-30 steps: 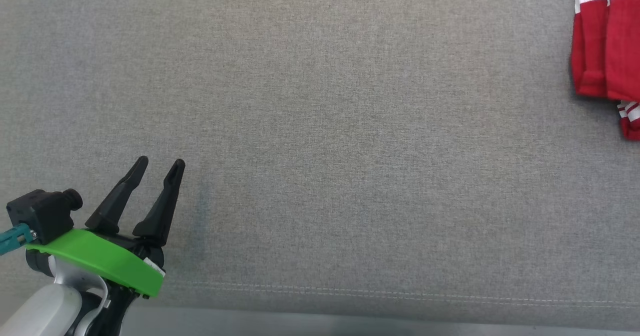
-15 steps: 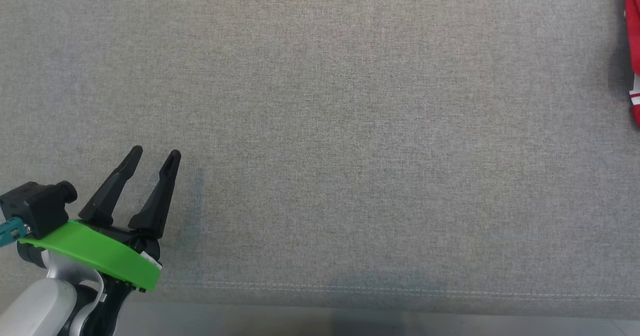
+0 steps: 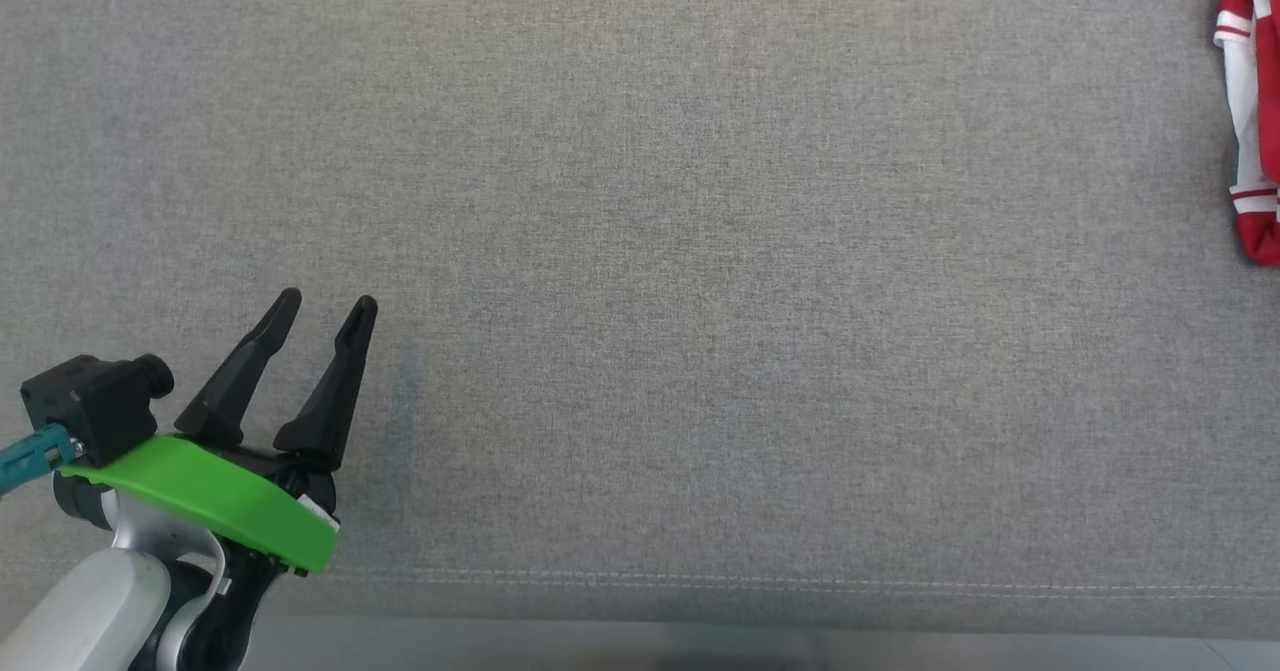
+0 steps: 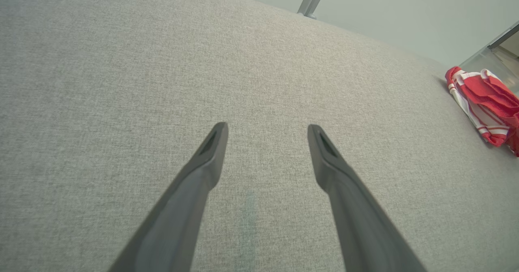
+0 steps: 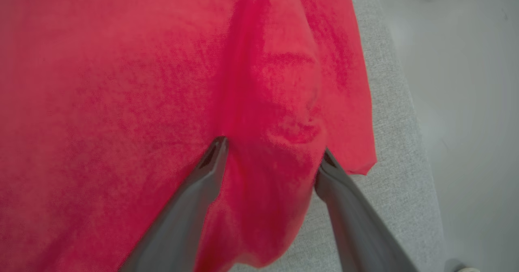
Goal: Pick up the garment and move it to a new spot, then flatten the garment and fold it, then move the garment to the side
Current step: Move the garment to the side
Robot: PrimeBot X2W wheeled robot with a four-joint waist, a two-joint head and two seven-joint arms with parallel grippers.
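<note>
Fingers of right gripper spread over garment — left gripper spread too.

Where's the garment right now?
The garment lies at the grey cushion's far right, at the head view's upper right edge, directly under the open right gripper.

No legible text, labels, numbers or signs anywhere.

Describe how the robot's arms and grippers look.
The left gripper has two long, black, tapered fingers on a bright green curved plate, with a black camera block, a teal cable and a pale grey forearm. The right gripper has matching dark fingers.
</note>
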